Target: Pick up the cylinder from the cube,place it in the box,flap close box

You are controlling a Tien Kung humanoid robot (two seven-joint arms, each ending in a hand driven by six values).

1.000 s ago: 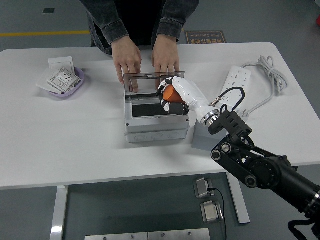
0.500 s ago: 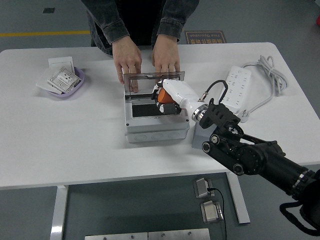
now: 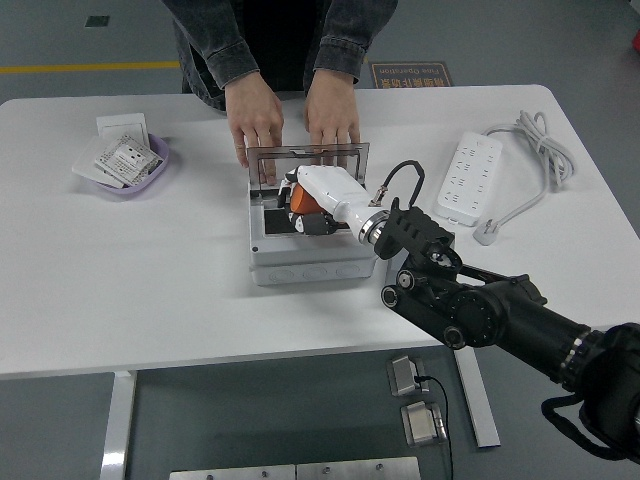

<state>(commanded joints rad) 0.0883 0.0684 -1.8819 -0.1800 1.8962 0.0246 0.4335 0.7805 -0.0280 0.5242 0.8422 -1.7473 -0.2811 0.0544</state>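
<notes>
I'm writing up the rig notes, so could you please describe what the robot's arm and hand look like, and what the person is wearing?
The right hand has a glossy white shell with dark finger parts, joined by a silver wrist ring to a black, bulky jointed arm. A thin black cable loops up from the wrist. The person wears dark denim-like sleeves with buttoned cuffs.
</notes>
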